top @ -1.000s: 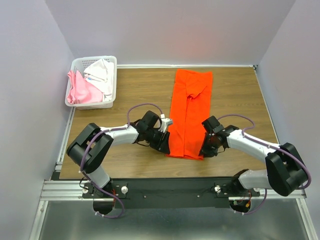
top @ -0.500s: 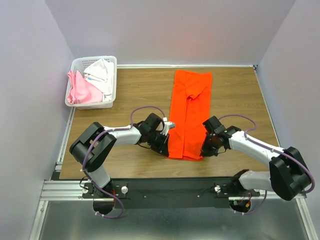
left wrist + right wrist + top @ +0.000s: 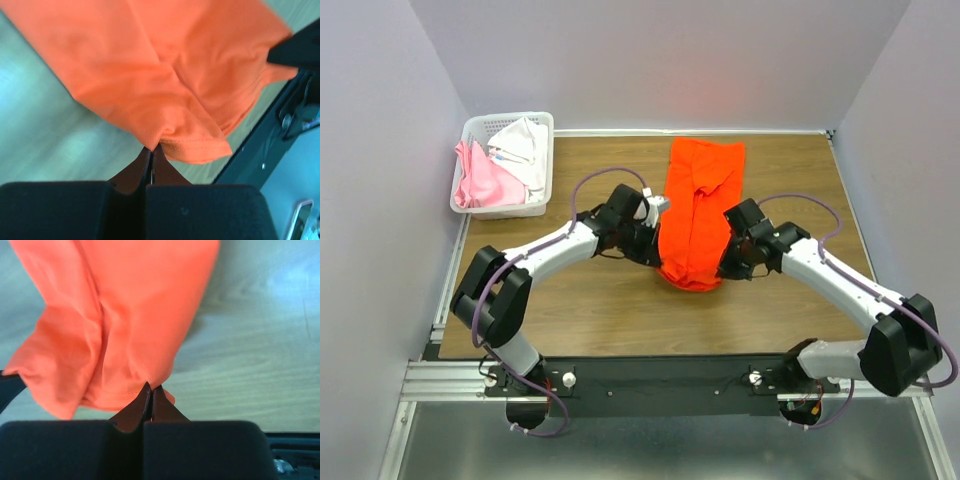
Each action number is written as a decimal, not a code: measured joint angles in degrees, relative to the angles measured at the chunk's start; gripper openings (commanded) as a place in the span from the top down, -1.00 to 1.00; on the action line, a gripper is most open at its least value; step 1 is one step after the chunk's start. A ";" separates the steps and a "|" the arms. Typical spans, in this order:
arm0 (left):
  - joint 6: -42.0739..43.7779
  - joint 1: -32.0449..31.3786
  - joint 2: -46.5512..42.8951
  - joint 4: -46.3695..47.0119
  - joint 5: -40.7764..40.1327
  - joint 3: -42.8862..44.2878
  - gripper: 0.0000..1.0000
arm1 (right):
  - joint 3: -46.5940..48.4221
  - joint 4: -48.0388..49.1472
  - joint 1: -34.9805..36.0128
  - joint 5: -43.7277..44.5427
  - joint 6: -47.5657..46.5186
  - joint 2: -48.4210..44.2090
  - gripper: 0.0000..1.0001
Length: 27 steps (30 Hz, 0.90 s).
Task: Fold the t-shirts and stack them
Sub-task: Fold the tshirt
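I am holding my left claw (image 3: pixel 151 150) and right claw (image 3: pixel 151 388) clamped tight on the near corners of the orange t-shirt (image 3: pixel 698 210), which is lying mid-counter (image 3: pixel 590 310), its long axis running away from both toward the far edge.

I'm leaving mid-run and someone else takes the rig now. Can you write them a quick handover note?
Left pincer: shut on one near corner of the orange t-shirt. Right pincer: shut on the other.
Orange t-shirt: narrow strip, near end raised, far end on the table. Pink t-shirt and white t-shirt: in the basket.
Done: lengthwise fold. To do: near end to far end, then the other two, stack.
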 measured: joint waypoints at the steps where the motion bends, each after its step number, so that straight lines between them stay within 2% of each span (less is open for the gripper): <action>1: 0.20 0.87 0.35 -0.31 -0.02 1.53 1.00 | 1.57 -0.15 0.00 0.94 -0.17 0.98 0.99; 11: 1.99 7.17 11.13 -3.06 0.81 16.90 1.00 | 15.76 -1.22 -0.87 8.70 -4.66 13.70 0.99; 27: 3.32 10.58 31.95 -7.13 6.36 46.73 1.00 | 35.17 -1.53 -11.28 12.39 -13.62 31.54 0.99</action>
